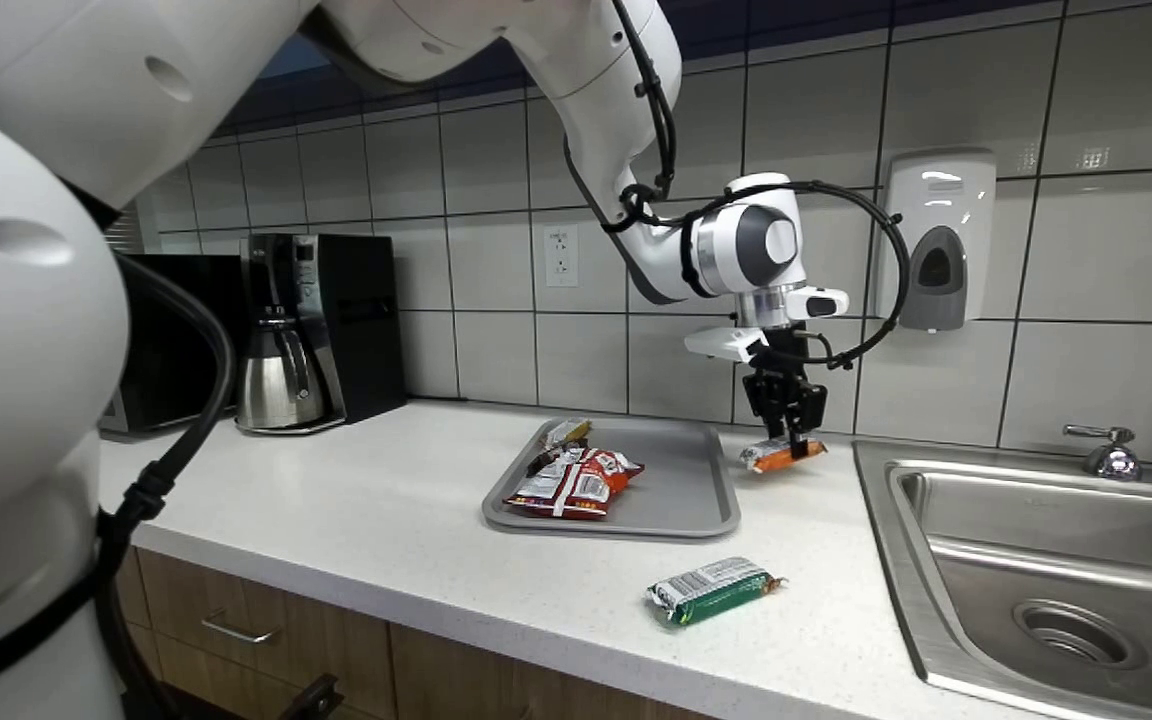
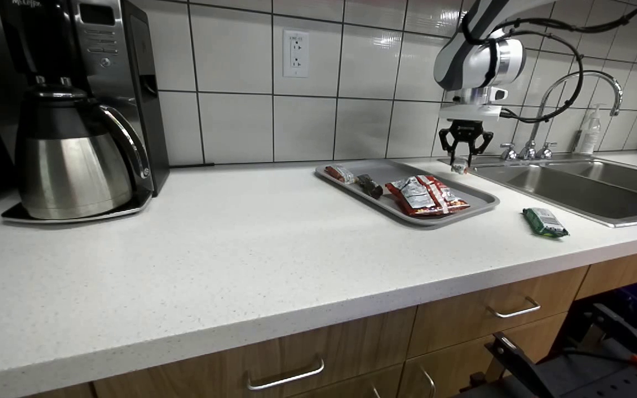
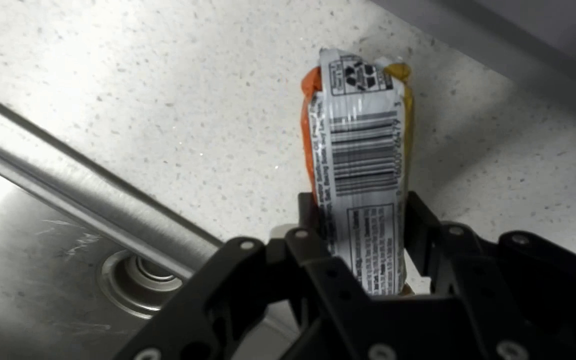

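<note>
My gripper (image 3: 360, 202) is shut on an orange snack packet (image 3: 363, 145); its silvery back with a barcode faces the wrist camera. Dark fingers (image 3: 420, 230) press along both long sides near the packet's lower end, which the gripper partly hides. In an exterior view the packet (image 1: 781, 455) lies across under the gripper (image 1: 788, 435), between tray and sink. Only the packet's end (image 2: 460, 166) shows between the fingers in an exterior view. It is at or just above the counter; I cannot tell which.
A grey tray (image 1: 676, 460) carries a red chip bag (image 1: 576, 485), a yellowish packet (image 1: 568, 433) and a dark wrapped bar (image 2: 370, 186). Nearer the counter's front lies a green packet (image 1: 716, 590). The steel sink (image 1: 891, 560) borders the right; a coffee maker (image 1: 356, 320) stands left.
</note>
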### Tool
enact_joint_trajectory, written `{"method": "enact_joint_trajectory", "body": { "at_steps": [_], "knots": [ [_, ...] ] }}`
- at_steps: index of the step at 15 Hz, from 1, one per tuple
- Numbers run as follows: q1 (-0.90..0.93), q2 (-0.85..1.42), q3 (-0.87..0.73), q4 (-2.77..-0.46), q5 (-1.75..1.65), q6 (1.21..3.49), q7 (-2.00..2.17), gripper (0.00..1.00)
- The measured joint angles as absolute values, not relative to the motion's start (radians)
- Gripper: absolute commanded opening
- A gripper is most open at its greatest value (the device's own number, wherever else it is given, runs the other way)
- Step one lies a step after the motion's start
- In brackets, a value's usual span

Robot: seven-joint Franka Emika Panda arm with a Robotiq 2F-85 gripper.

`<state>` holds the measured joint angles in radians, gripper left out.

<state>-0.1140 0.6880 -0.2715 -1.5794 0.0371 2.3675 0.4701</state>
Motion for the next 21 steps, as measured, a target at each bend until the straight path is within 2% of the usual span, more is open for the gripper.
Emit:
{"method": "enact_joint_trajectory", "body": {
  "at_steps": [21],
  "knots": [
    [-0.002,0.729,-0.219,-1.483,0.036,2.354,0.47,0.19]
  ]
}}
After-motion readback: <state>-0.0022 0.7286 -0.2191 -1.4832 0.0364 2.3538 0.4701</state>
